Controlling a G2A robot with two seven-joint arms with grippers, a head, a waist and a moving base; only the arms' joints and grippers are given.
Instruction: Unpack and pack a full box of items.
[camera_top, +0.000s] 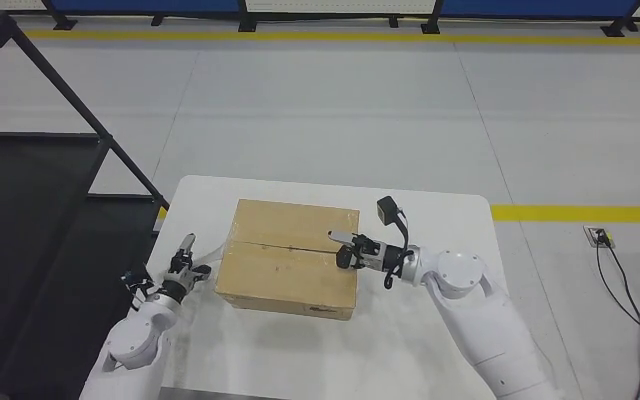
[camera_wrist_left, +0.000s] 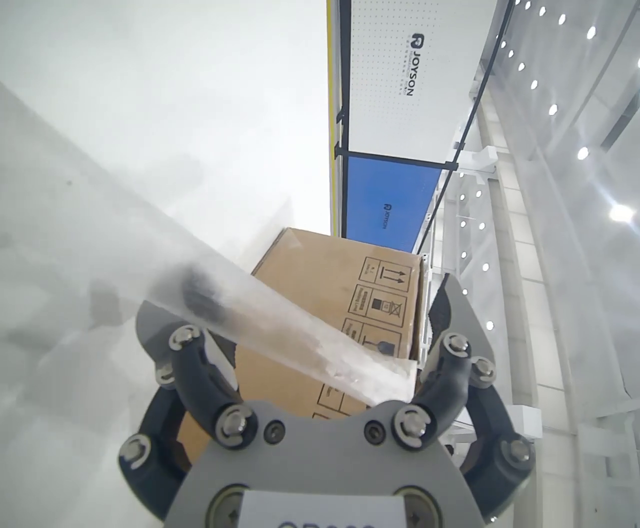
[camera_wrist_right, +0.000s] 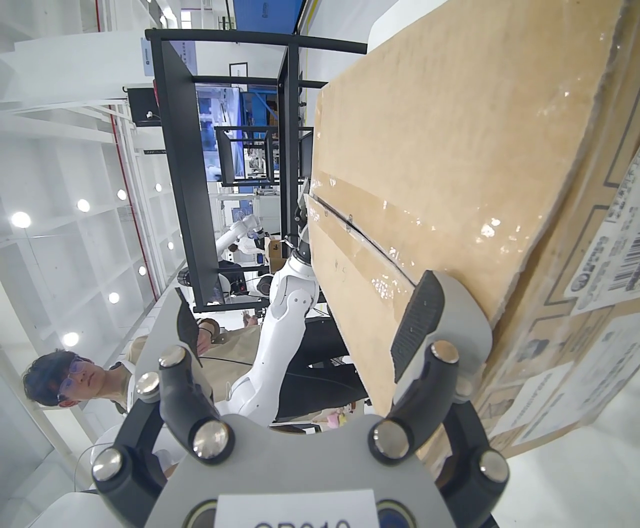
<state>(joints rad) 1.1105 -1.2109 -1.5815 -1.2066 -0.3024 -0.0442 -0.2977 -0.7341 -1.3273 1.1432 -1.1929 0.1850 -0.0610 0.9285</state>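
Note:
A closed cardboard box (camera_top: 290, 255) stands in the middle of the white table (camera_top: 430, 215), with a taped seam (camera_wrist_right: 360, 235) running across its top. My right gripper (camera_top: 342, 250) is open at the box's right top edge; one pad (camera_wrist_right: 417, 320) lies against the top by the seam and the other finger (camera_wrist_right: 185, 320) stands off the box. My left gripper (camera_top: 195, 255) is open just off the box's left side (camera_wrist_left: 340, 300), not touching it. A translucent strip (camera_wrist_left: 280, 330), like clear tape, slants across the left gripper (camera_wrist_left: 297, 300), with its end at one finger's base.
A black metal frame (camera_top: 70, 150) stands to the left of the table, close to the left arm. The table has bare room in front of the box and to its right. Printed labels (camera_wrist_right: 600, 280) cover the box's right side.

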